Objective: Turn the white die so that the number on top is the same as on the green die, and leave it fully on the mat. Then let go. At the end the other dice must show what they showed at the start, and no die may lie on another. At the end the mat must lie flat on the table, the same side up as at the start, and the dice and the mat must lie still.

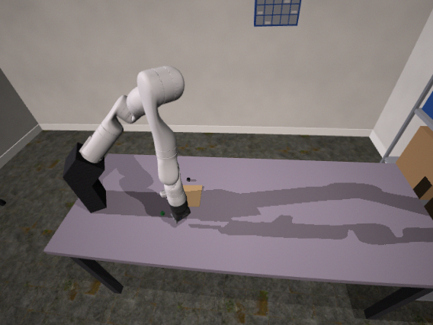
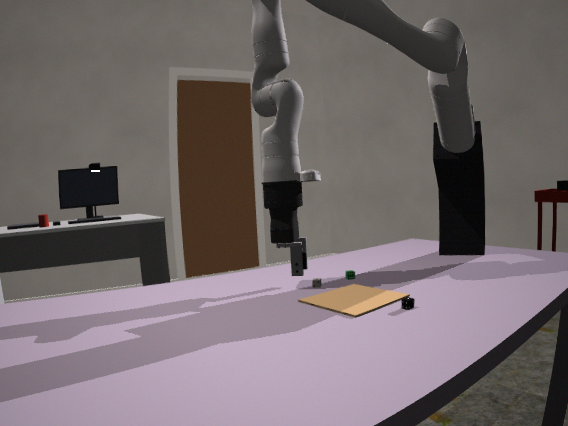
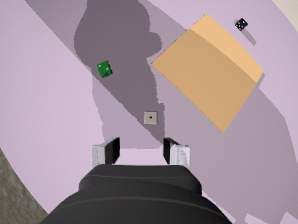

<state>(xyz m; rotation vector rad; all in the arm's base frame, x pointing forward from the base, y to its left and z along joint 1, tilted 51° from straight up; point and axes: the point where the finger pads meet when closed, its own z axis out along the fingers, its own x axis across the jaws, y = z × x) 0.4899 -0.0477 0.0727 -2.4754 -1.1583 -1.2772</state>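
Open gripper above the table, near the small white die

The black two-finger gripper (image 1: 181, 220) (image 2: 298, 257) (image 3: 141, 147) of the pale grey jointed arm (image 1: 166, 152) (image 2: 282, 130) points down over the lilac rectangular table (image 1: 267, 252) (image 2: 310, 370) (image 3: 45, 120), its fingers spread wide with nothing between them. The small white cubic die (image 2: 317, 283) (image 3: 150, 117) lies on the table, off the mat, showing a single dark pip on top; in the wrist view it sits just ahead of the fingers. The thin, square, tan mat (image 1: 194, 196) (image 2: 354, 300) (image 3: 207, 72) lies flat, partly shaded. The green cubic die with pale pips (image 1: 162, 213) (image 2: 350, 274) (image 3: 104, 69) and the black cubic die with white pips (image 1: 188, 179) (image 2: 408, 303) (image 3: 241, 24) also rest off the mat, apart from each other.
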